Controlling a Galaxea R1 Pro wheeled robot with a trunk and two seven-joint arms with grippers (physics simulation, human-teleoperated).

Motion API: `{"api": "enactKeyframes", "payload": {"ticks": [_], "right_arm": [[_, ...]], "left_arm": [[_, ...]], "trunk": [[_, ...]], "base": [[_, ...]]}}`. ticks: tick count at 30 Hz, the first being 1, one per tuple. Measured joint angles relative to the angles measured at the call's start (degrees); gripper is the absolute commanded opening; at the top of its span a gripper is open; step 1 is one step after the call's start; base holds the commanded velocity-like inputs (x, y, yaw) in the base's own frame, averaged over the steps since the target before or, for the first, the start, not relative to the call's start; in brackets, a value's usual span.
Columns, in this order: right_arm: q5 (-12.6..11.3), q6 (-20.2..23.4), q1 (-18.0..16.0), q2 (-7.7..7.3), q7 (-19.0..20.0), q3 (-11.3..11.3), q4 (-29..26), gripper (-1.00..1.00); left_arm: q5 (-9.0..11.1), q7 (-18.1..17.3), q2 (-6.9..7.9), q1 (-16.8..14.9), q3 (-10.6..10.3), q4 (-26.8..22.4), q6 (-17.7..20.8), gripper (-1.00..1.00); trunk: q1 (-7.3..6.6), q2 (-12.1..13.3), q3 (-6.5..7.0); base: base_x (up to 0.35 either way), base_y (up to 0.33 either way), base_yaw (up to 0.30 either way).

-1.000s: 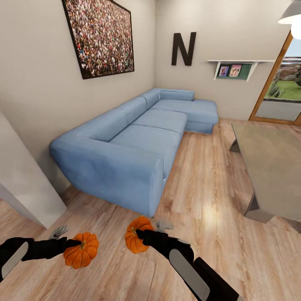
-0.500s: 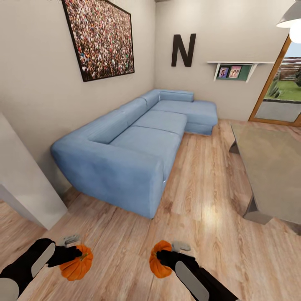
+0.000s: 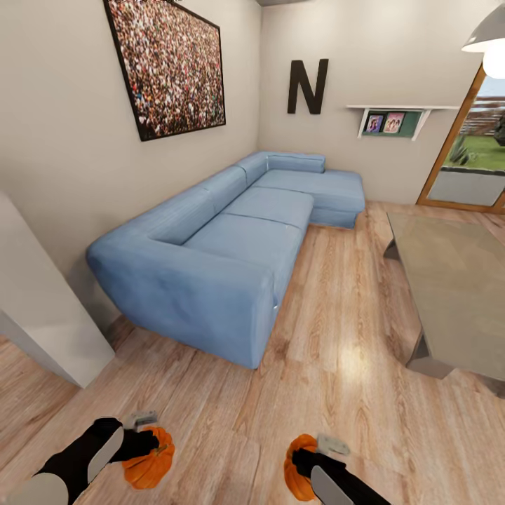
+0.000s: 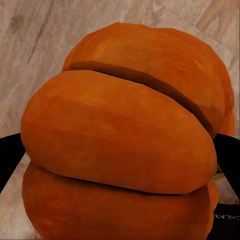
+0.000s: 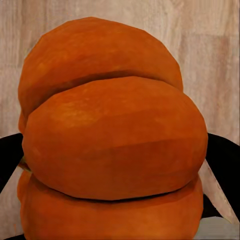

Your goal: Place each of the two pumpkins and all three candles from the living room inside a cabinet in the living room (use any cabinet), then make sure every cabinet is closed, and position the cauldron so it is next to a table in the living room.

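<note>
Low in the head view, two pumpkins are carried above the wooden floor (image 3: 351, 330), one in each gripper. The left gripper (image 3: 151, 443) is clamped on the left pumpkin (image 3: 149, 459), and the right gripper (image 3: 303, 464) is clamped on the right pumpkin (image 3: 298, 477), which is just above the picture's lower edge. In the left wrist view, the left pumpkin (image 4: 125, 145) is seen pressed between dark fingers (image 4: 7, 160) at both its sides, its ribs running roughly crosswise between them. In the right wrist view, the right pumpkin (image 5: 112, 145) is likewise seen squeezed between black fingers (image 5: 222, 155), with its ribs lying crosswise. No long axis can be told for either rounded fruit, and the direction in which the stems point cannot be made out.

Beyond the arms, a blue corner sofa (image 3: 231, 238) is set against the left wall, running toward the far corner. The grey table (image 3: 456, 287) is seen at the right, well apart from both pumpkins, its long side running away from the robot. A large crowd picture (image 3: 172, 63) and a black letter N (image 3: 307, 85) are hung on the walls.
</note>
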Motion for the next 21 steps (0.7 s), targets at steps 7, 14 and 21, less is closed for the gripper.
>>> {"api": "enactKeyframes", "payload": {"ticks": [7, 14, 21], "right_arm": [[0.0, -4.5, -0.1, 0.31, 0.1, 0.0, 8.4, -1.00], [0.5, -12.1, -0.1, 0.32, 0.0, 0.0, 17.7, -1.00], [0.6, -13.7, -0.1, 0.42, 0.1, 0.1, 21.2, -1.00]], "left_arm": [[-0.9, 0.0, -3.79, 0.1, -0.1, 19.4, -20.7, -1.00], [-1.0, 0.0, -5.26, 0.5, -0.2, 24.2, -26.3, -1.00], [-0.9, 0.0, -5.12, 0.4, -0.3, 24.4, -28.9, -1.00]], "trunk": [[-1.54, 2.8, 1.25], [-3.08, 5.6, 2.51], [-3.96, 7.2, 3.24]], "base": [[0.000, 0.000, 0.000], [0.000, 0.000, 0.000], [0.000, 0.000, 0.000]]}}
